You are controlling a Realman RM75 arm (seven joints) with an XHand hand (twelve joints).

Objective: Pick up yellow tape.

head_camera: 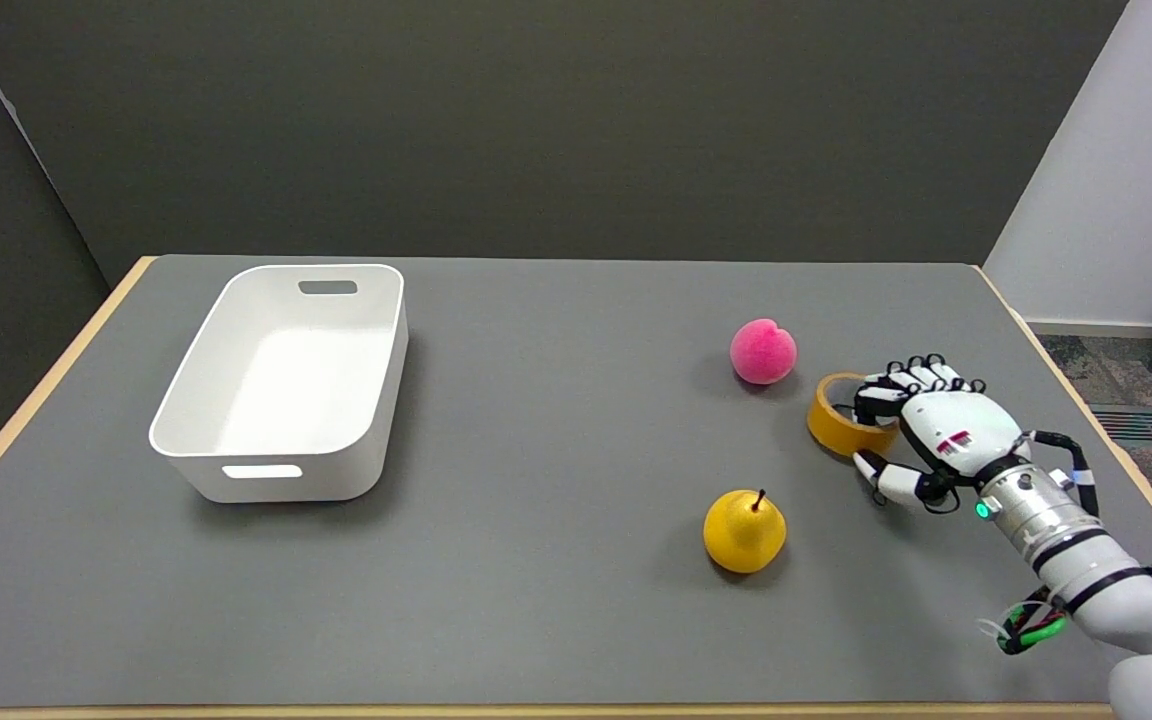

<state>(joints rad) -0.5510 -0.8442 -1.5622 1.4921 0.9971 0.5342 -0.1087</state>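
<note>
One roll of yellow tape lies on the grey table just right of a pink peach, the right hand curled over its rim, grip not yet certain.

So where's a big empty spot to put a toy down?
Bare table lies between the white bin and the fruit. It is crowded on the right, where the pink peach, yellow pear, yellow tape and right hand cluster.
</note>
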